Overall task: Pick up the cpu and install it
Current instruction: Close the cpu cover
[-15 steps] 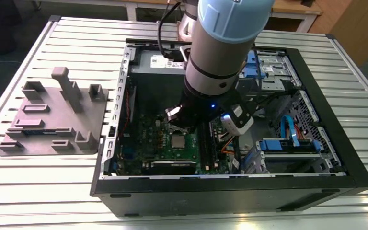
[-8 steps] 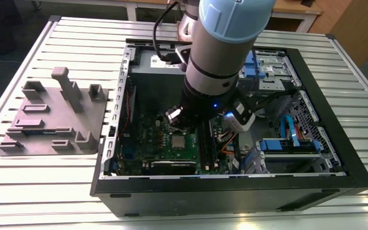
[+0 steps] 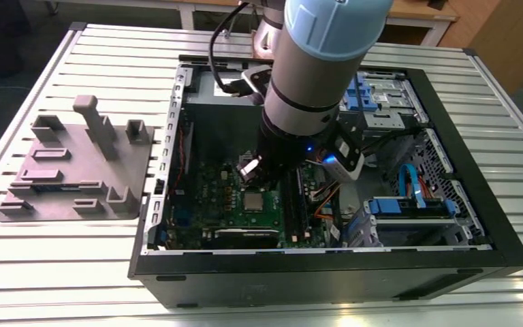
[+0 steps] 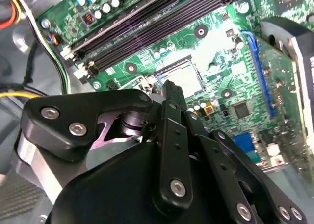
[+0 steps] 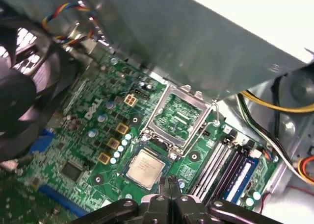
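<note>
The cpu [image 5: 147, 166], a small silver-grey square, lies flat in the socket on the green motherboard [image 5: 83, 150]. The socket's metal frame [image 5: 179, 117] stands flipped open beside it. My gripper [image 5: 169, 184] hovers just above and beside the chip, its two black fingers pressed together with nothing between them. In the second wrist view the fingertips [image 4: 170, 89] partly cover the cpu [image 4: 185, 77]. In the exterior view the arm reaches down into the computer case, and the cpu [image 3: 254, 199] shows just below my gripper [image 3: 263, 178].
The black computer case [image 3: 479, 204] walls in the motherboard. Memory slots [image 5: 221, 165] run beside the socket, and a black fan [image 5: 24, 101] sits on its other side. Loose cables [image 5: 274, 106] lie by the case wall. A grey holder tray [image 3: 71, 170] stands at the exterior view's left.
</note>
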{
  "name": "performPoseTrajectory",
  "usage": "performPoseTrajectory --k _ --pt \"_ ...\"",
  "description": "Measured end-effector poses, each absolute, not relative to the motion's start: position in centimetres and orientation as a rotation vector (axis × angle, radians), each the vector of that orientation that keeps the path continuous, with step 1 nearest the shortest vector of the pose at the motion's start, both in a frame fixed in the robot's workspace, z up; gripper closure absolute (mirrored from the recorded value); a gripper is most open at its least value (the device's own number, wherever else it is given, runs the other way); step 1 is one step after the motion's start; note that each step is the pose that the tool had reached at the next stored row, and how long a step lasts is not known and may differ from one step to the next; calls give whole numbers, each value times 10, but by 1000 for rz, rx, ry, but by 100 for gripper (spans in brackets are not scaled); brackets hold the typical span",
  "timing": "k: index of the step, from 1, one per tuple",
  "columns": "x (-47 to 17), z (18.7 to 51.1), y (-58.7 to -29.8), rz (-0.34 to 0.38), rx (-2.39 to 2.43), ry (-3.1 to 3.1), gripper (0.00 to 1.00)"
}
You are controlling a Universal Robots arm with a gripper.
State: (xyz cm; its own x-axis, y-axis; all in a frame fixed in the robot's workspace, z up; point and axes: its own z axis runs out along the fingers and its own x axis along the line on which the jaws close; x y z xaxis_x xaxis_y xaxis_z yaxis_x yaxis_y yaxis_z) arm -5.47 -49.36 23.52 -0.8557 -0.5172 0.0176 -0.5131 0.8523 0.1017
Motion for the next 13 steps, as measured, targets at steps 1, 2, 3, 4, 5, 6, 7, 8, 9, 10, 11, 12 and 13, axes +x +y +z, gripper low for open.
performPoseTrajectory --k 1,2,3,4,5,6,7,8,9,10,11,12,13 --pt "-55 235 -494 -159 841 -2979 89" --pt "-55 235 -494 -185 849 -2980 89" --pt "-55 235 -494 -214 856 -2982 89" --pt "-55 235 -494 -241 860 -2983 89" --pt "-55 235 -493 -268 865 -2984 89" --pt "-55 235 -493 -295 871 -2985 89" --pt "-55 235 -494 -322 877 -2986 89" --pt "-55 235 -494 -350 883 -2986 89" --pt "-55 235 -494 -374 889 -2985 89" --pt "-55 235 -493 -382 901 -2981 89" --pt "-55 234 -493 -382 927 -2971 89" --pt "-55 234 -493 -381 953 -2960 89" --pt "-55 233 -493 -381 978 -2950 89"
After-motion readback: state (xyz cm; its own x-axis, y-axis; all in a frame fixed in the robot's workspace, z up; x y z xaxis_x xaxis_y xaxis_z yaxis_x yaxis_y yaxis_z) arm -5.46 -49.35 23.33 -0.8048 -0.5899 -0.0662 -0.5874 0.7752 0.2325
